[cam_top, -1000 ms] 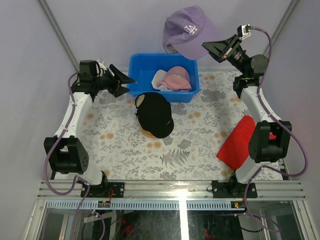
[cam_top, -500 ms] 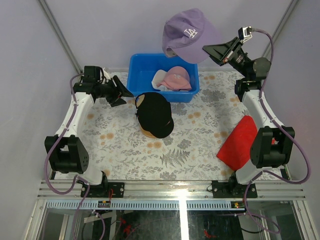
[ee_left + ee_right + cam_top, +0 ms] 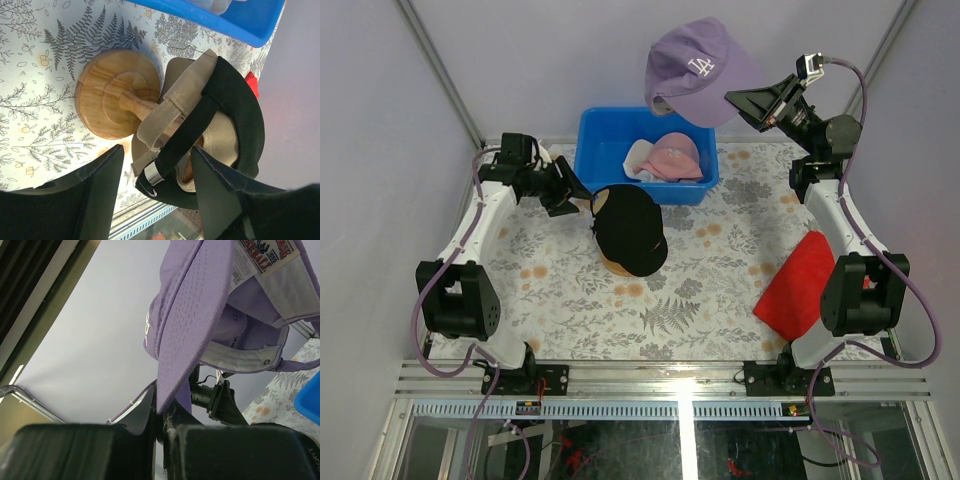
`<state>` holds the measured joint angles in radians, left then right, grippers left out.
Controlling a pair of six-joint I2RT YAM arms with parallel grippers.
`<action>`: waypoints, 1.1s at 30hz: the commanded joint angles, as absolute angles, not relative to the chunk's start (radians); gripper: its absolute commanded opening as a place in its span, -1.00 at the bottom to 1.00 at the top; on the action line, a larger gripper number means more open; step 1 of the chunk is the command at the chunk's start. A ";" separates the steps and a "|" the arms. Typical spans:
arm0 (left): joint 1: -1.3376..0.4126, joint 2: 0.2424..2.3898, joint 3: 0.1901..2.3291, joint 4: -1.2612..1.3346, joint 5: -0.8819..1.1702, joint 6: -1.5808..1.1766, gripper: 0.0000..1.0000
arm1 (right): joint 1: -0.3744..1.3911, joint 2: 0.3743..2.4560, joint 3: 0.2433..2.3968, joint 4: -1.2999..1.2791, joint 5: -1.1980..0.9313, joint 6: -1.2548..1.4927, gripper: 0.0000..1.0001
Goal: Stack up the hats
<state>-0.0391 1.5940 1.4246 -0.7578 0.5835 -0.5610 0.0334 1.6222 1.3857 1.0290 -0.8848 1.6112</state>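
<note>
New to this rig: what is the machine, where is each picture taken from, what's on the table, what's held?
Two robot arms are bolted at a table's near edge. The wide picture looks down from above; the other two come from a camera on each wrist. The right hand is clamped on the brim of a lavender fabric baseball cap, held aloft. A blue plastic bin holds a pink cap and a white cap. On the floral-patterned table, a black cap sits over a tan cap on a round wooden stand; the open left hand is beside them. A flat red cloth lies at right.
</note>
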 commanded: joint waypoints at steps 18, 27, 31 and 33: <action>-0.103 1.689 1.481 -0.746 0.503 -0.534 -0.11 | 0.035 1.592 1.389 1.048 -0.929 1.580 -1.00; -0.103 1.676 1.383 -0.709 0.471 -0.528 -0.71 | 0.035 1.571 1.375 1.020 -0.955 1.574 -1.00; -0.103 1.654 1.299 -0.687 0.457 -0.520 -0.80 | 0.035 1.579 1.399 1.009 -0.983 1.606 -1.00; -0.103 1.644 1.253 -0.668 0.459 -0.521 -0.81 | 0.037 1.577 1.410 0.987 -1.002 1.614 -1.00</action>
